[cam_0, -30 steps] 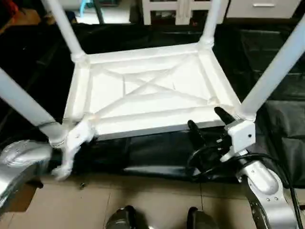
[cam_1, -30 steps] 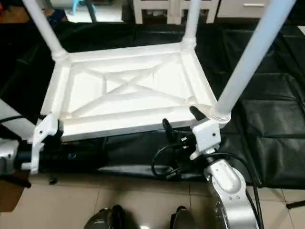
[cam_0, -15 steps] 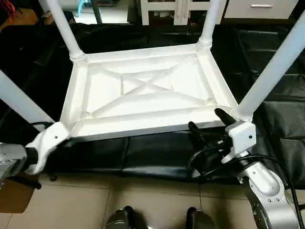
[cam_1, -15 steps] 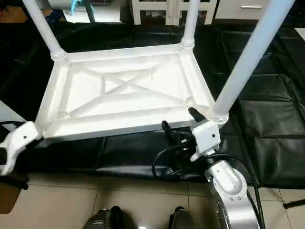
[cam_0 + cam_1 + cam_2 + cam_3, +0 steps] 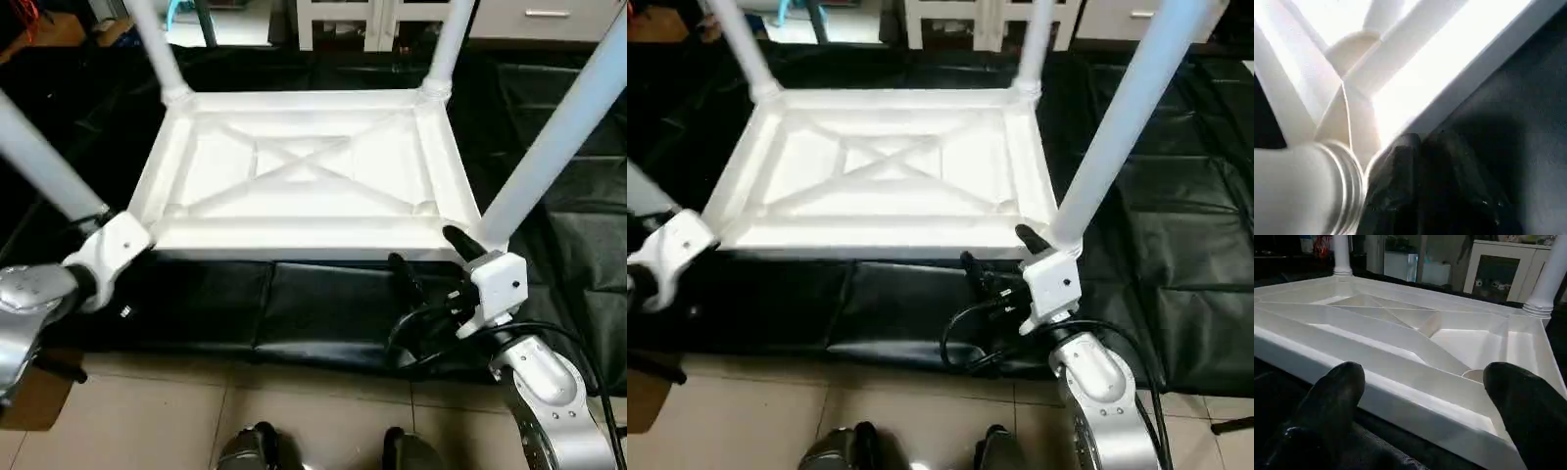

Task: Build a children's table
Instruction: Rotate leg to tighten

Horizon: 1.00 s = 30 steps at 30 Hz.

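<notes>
While lying upside down on the black mat [image 5: 323,304] in the middle of the frame, looks light and hollow: the children's table [image 5: 304,171], white plastic, ribs crossing in an X. Probably stiff enough to lift by the rim, but smooth and a bit slippery. Best to take hold at a corner, where rim and leg meet, or low on a leg close to its socket. Better not to pull high on a leg; could lever it loose or tip the whole thing.

Nothing like a box or bowl here, just the four round corner sockets. Each one holding a leg: upper left [image 5: 157,49], upper right [image 5: 446,44], left [image 5: 39,162] and right [image 5: 558,137], all pointing up.

At the lower left corner, the left gripper [image 5: 1420,147], fingers almost shut, nothing seen between them, right beside the rim and the leg's ringed base. At the lower right, the right gripper [image 5: 423,246], wide open and empty, just in front of the near rim, close to the right leg.
</notes>
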Motion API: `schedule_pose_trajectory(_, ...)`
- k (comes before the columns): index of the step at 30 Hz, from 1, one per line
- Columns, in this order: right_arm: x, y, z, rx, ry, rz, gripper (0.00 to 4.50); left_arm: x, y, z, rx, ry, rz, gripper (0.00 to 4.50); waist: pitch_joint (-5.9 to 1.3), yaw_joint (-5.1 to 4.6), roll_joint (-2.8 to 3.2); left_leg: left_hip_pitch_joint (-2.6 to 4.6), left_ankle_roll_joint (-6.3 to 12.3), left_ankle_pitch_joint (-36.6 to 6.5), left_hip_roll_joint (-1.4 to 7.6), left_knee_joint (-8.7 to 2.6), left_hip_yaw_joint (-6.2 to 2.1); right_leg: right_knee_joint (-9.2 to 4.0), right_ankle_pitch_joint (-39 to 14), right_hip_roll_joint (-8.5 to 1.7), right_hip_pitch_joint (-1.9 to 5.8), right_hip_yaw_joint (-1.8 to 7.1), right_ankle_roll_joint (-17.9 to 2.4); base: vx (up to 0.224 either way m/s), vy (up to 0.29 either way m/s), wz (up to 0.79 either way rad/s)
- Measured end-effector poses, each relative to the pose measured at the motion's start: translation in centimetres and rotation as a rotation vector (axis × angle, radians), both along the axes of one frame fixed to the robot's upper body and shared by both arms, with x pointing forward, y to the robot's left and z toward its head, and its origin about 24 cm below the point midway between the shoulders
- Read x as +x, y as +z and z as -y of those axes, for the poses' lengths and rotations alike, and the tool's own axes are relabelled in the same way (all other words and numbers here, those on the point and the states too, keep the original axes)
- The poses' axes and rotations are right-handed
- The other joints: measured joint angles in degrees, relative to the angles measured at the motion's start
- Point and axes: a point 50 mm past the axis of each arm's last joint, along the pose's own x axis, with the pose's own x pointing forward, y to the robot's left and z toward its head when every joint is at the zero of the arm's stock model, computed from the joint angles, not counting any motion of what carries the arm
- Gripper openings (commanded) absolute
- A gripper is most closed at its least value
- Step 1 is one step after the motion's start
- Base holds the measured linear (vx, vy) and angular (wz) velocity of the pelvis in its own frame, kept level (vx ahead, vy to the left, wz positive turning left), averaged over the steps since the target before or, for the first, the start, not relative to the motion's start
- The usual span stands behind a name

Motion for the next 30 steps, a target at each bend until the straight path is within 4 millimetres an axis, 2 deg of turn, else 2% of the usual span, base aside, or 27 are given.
schedule_pose_trajectory(4,0.2,0.3,0.7,0.002,-0.042,0.015,4.4,1.4,1.0,1.9,-0.059,-0.042,0.146,0.83,-0.01,0.08,-0.02,-0.02,0.0,0.0,-0.01,0.02,0.01,-0.02,-0.01,-0.03,0.04,0.01,0.01,0.0,0.0,0.0)
schedule_pose_trajectory(8,1.1,1.6,1.2,0.023,-0.069,0.069,4.4,2.1,1.6,4.0,-0.132,-0.097,0.243,0.83,-0.01,-0.53,-0.01,0.01,0.0,0.0,0.0,0.04,0.01,0.0,0.02,-0.03,-0.02,-0.01,0.0,0.0,0.0,0.0)
schedule_pose_trajectory(11,2.0,2.7,1.1,0.065,-0.057,0.108,4.4,2.2,1.4,5.4,-0.183,-0.131,0.261,0.83,-0.03,-0.67,0.0,0.03,-0.01,0.01,0.02,0.09,0.0,0.03,0.17,0.06,-0.05,-0.08,-0.04,0.0,0.0,0.0)
schedule_pose_trajectory(15,3.0,3.0,1.1,0.102,-0.044,0.097,4.4,2.2,1.2,6.1,-0.207,-0.144,0.272,0.83,-0.04,-0.46,0.03,0.03,-0.02,0.02,0.06,0.11,0.04,0.04,0.17,0.17,-0.05,-0.1,-0.04,0.0,0.0,0.0)
schedule_pose_trajectory(20,5.0,3.5,2.2,0.154,-0.076,0.071,4.4,2.3,0.5,8.2,-0.251,-0.193,0.269,0.83,-0.05,-0.44,0.03,0.0,-0.01,0.02,0.04,0.37,0.07,0.03,0.25,0.12,0.0,-0.03,-0.17,0.0,0.0,0.0)
schedule_pose_trajectory(23,5.6,3.8,3.2,0.167,-0.162,0.077,4.4,2.3,0.3,8.6,-0.256,-0.202,0.265,0.83,-0.05,-0.09,0.04,-0.01,-0.01,0.02,0.04,0.37,0.11,0.05,0.27,0.11,0.01,-0.05,-0.2,0.0,0.0,0.0)
schedule_pose_trajectory(30,5.6,3.8,6.1,0.134,-0.355,0.094,4.4,2.2,0.7,8.8,-0.261,-0.221,0.279,0.83,-0.05,1.02,0.05,-0.03,0.0,0.03,0.02,0.38,0.16,0.04,0.26,0.02,0.05,-0.04,-0.19,0.0,0.0,0.0)
